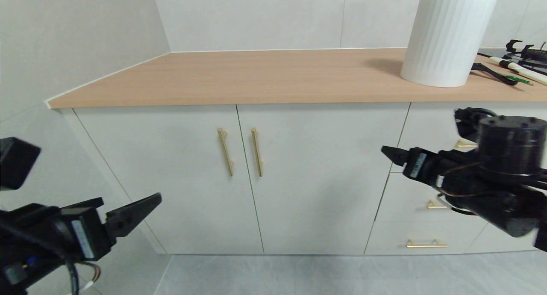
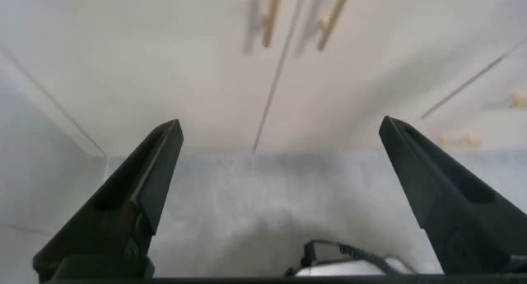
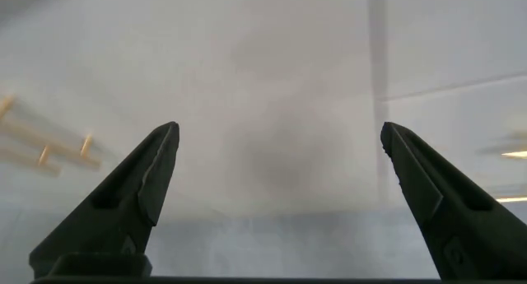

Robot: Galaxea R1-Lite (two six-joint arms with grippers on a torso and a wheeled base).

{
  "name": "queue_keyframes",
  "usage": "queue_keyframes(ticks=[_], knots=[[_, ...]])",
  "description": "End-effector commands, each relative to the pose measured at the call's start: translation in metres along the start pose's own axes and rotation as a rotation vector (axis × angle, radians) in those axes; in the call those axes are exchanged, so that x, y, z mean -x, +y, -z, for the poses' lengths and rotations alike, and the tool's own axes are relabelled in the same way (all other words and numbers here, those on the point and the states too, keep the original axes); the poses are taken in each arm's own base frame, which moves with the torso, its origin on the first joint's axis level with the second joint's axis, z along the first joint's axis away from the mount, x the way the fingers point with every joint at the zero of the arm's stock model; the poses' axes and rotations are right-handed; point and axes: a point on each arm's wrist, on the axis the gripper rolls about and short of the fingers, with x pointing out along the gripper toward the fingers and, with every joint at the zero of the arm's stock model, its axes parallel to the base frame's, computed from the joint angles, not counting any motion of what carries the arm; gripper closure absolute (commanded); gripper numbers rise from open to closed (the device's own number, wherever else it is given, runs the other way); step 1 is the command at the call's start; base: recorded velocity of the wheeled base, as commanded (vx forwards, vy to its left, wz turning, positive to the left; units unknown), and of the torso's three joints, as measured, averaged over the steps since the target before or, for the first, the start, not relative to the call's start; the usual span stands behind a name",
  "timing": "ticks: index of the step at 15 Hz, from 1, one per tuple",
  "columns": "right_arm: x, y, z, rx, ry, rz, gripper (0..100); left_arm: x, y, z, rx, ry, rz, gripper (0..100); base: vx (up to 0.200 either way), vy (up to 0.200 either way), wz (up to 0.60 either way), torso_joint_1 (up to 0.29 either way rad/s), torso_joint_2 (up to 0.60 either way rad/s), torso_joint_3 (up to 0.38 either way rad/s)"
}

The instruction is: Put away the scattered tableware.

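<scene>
Nearest us, our black left gripper (image 2: 278, 128) and black right gripper (image 3: 278, 129) hang with jaws wide apart before the pale cabinet doors (image 1: 320, 179) with gold bar handles (image 1: 256, 151), and farther back the scattered tableware (image 1: 513, 67) lies at the right end of the wooden countertop (image 1: 256, 77), beside a white ribbed cylinder (image 1: 448, 34).

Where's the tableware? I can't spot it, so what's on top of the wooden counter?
On the counter stands a white ribbed container, with dark and white utensils lying at its right. The container hides whatever lies behind it.
</scene>
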Motion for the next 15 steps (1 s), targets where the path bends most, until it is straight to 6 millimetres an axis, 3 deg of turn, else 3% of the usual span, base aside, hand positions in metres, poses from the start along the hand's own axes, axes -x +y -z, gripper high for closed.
queue_keyframes(ticks=[1, 3, 4, 5, 9, 11, 15], knots=[[0.119, -0.056, -0.006, 0.035, -0.164, -0.017, 0, 0.062, 0.035, 0.034, 0.029, -0.13, -0.037, 0, 0.0, 0.0, 0.0, 0.0, 0.0, 0.0], [0.164, -0.086, 0.007, 0.112, -0.234, 0.04, 0, 0.098, 0.05, 0.053, 0.012, -0.149, -0.064, 0, 0.0, 0.0, 0.0, 0.0, 0.0, 0.0], [0.167, -0.088, 0.009, 0.118, -0.24, 0.044, 0, 0.101, 0.051, 0.054, 0.01, -0.149, -0.065, 0, 0.0, 0.0, 0.0, 0.0, 0.0, 0.0], [0.206, -0.107, 0.022, 0.181, -0.286, 0.084, 0, 0.128, 0.058, 0.063, 0.011, -0.146, -0.097, 0, 0.0, 0.0, 0.0, 0.0, 0.0, 0.0], [0.256, -0.131, 0.059, 0.244, -0.367, 0.218, 0, 0.154, 0.065, 0.096, -0.048, -0.162, -0.21, 0, 0.0, 0.0, 0.0, 0.0, 0.0, 0.0], [0.258, -0.136, 0.068, 0.263, -0.364, 0.294, 0, 0.158, 0.066, 0.109, -0.07, -0.167, -0.251, 0, 0.0, 0.0, 0.0, 0.0, 0.0, 0.0], [0.253, -0.139, 0.081, 0.277, -0.389, 0.506, 0, 0.147, 0.066, 0.124, -0.028, -0.131, -0.447, 0, 0.0, 0.0, 0.0, 0.0, 0.0, 0.0]])
